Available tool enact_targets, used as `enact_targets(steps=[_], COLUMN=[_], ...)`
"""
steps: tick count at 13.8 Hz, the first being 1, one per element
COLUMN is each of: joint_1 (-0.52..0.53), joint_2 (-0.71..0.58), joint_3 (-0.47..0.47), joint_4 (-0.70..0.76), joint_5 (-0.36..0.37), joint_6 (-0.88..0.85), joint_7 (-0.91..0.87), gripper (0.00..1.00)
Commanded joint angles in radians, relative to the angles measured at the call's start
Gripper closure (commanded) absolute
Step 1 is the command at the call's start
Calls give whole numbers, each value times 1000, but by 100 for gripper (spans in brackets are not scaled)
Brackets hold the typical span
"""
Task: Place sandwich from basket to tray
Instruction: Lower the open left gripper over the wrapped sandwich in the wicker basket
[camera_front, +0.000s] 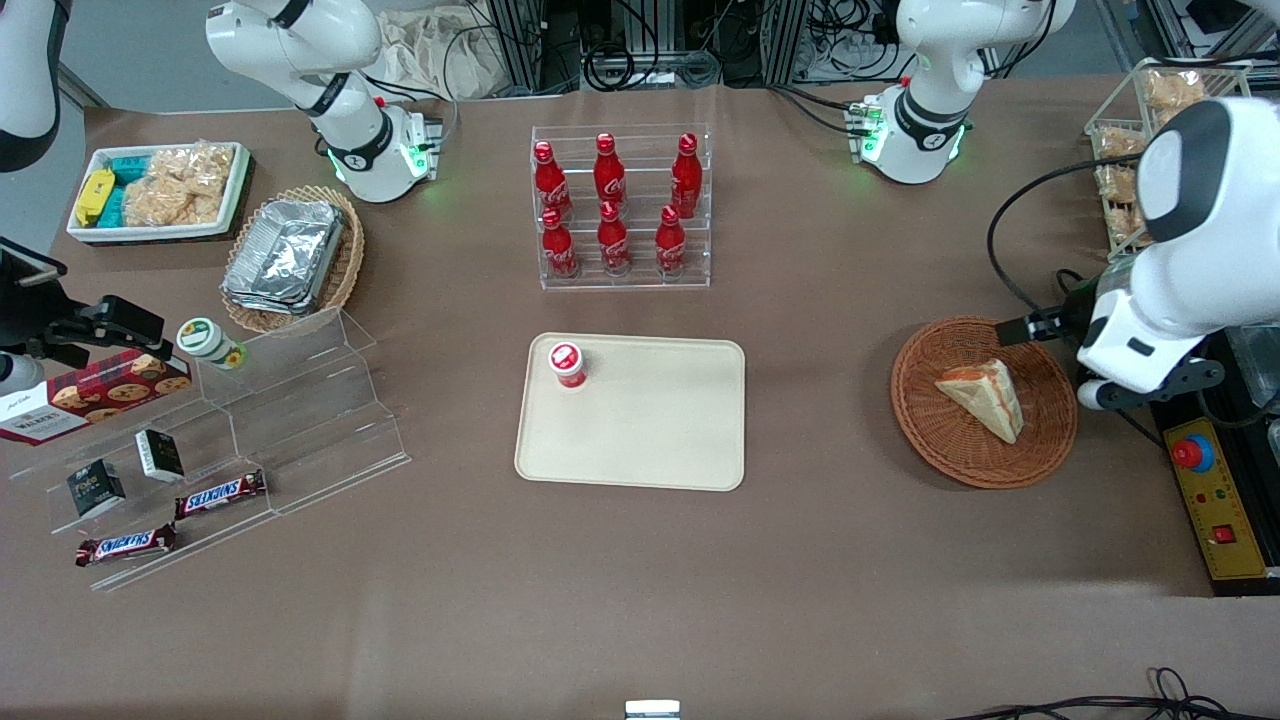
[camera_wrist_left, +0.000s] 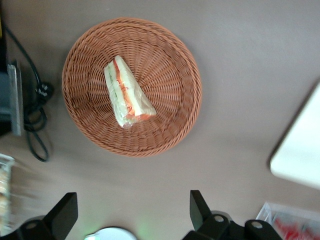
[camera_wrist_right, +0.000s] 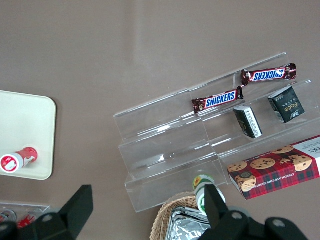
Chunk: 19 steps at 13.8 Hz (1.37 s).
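Table (camera_front: 800, 520): carrying everything.
Tray (camera_front: 650, 430): lying mid-table, a red cup (camera_front: 567, 364) standing in one corner.
Basket (camera_front: 950, 440): sitting toward the working arm's end.
Sandwich (camera_front: 984, 398): lying inside the basket.
Pincer (camera_wrist_left: 132, 212): hovering above the basket, fingers (camera_wrist_left: 62, 215) spread, gripping nothing.

The working left arm (camera_front: 1190, 260) is glossy white with rounded shells, a dark grey joint cap, black cabling and a green-lit base. Its pincer (camera_wrist_left: 131, 215) has black angular fingers (camera_wrist_left: 64, 212), spread apart.
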<state>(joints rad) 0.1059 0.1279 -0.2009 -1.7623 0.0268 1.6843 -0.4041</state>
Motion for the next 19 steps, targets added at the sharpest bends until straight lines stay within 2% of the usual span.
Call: enact_targets(steps=[1,3,6,10,19], joint_1=[-5,3,6,6,37], joint_2=[-24,-45,-51,-18,139], joint_3=[-2,1,27,89,106], joint_4=[-167,-302,-419,-433,-460], joint_5=[50,93,96,96,96], joint_6=[182,347,494,537,731], joint_7=[-140,-209,-274,-283,-309], gripper=[0,0,0,0,0])
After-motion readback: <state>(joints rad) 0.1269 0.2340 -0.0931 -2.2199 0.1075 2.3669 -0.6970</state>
